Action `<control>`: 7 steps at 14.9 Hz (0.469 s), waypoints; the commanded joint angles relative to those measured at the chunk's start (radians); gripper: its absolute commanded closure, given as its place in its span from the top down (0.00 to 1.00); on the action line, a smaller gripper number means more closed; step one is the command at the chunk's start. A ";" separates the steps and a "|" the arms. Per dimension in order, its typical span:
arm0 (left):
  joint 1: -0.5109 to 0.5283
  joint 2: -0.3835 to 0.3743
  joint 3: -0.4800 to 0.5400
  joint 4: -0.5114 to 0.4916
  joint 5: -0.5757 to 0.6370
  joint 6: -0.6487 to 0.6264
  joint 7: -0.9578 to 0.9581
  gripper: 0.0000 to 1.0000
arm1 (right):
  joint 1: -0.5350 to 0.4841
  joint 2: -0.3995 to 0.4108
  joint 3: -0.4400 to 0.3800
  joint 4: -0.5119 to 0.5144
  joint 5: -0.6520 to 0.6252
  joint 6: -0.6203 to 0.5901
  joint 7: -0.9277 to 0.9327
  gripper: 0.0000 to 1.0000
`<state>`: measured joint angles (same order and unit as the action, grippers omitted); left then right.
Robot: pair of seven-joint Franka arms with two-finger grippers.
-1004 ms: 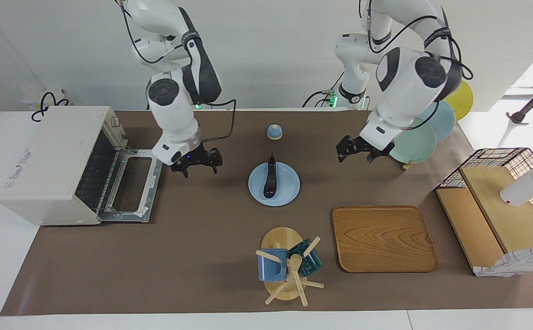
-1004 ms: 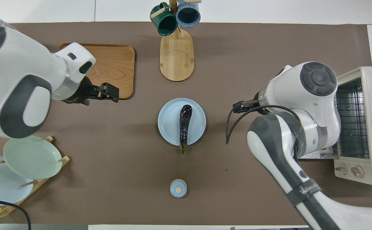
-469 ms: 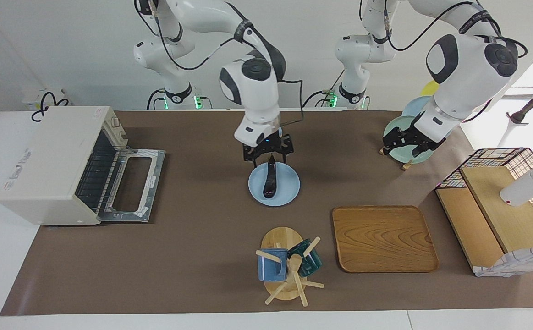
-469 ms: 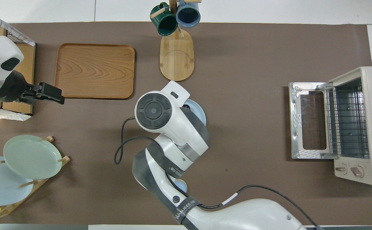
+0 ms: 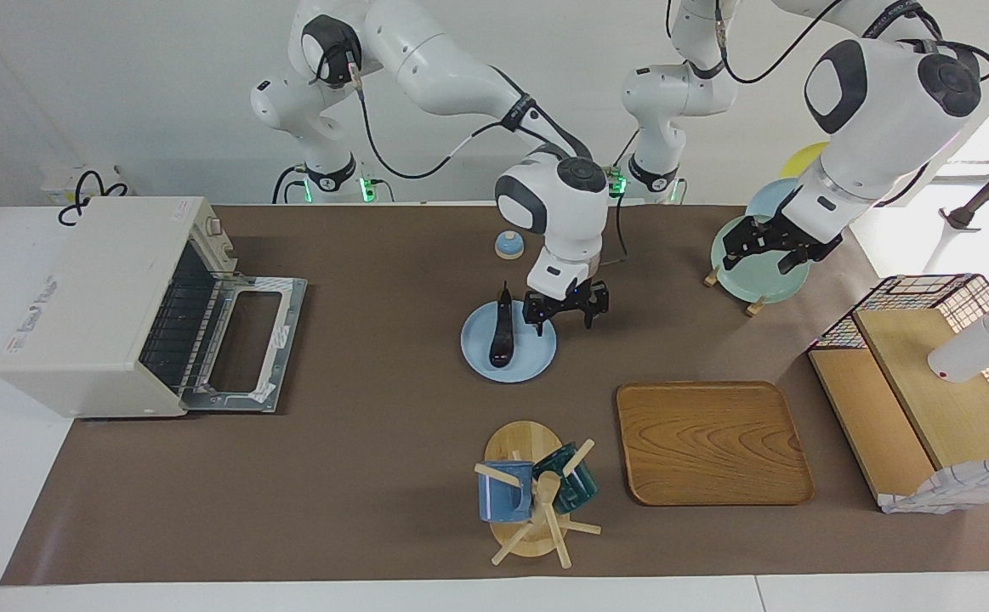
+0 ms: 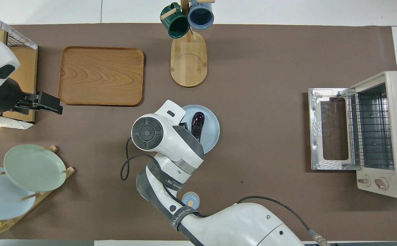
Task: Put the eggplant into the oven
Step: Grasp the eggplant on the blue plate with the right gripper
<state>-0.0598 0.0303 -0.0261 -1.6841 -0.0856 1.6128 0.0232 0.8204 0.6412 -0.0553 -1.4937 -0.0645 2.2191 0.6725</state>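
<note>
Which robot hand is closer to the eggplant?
The right gripper. It hangs open over the blue plate's edge, just beside the eggplant. The left gripper waits, open, near the plate rack.

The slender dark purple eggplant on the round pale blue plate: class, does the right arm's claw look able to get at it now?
Probably yes. The right claw hangs open over the plate beside the eggplant, nothing lying between or over them. It seems to need only a short shift sideways.

Robot lab staged as a kitchen: brown mat point(image 5: 375, 476) on white table, bare white wall, loose cabling, toaster oven point(image 5: 111, 302), mug tree point(image 5: 532, 497), plate rack point(image 6: 20, 177), wooden tray point(image 5: 711, 442) as props
</note>
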 commanded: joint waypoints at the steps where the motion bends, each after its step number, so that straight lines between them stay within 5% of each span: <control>1: 0.000 -0.052 -0.006 -0.011 0.064 -0.046 0.012 1.00 | -0.001 -0.049 0.002 -0.097 -0.018 0.057 0.007 0.58; 4: 0.006 -0.050 -0.014 0.032 0.070 -0.085 0.009 1.00 | 0.002 -0.057 0.002 -0.115 -0.018 0.065 0.007 0.21; 5: 0.011 -0.044 -0.018 0.068 0.070 -0.109 0.009 1.00 | 0.005 -0.057 0.002 -0.115 -0.018 0.060 0.007 0.00; 7: 0.050 -0.044 -0.044 0.084 0.070 -0.129 0.009 1.00 | 0.005 -0.058 0.002 -0.108 -0.020 0.036 0.007 0.00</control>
<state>-0.0561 -0.0181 -0.0334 -1.6378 -0.0374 1.5274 0.0234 0.8217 0.6117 -0.0551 -1.5670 -0.0667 2.2593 0.6724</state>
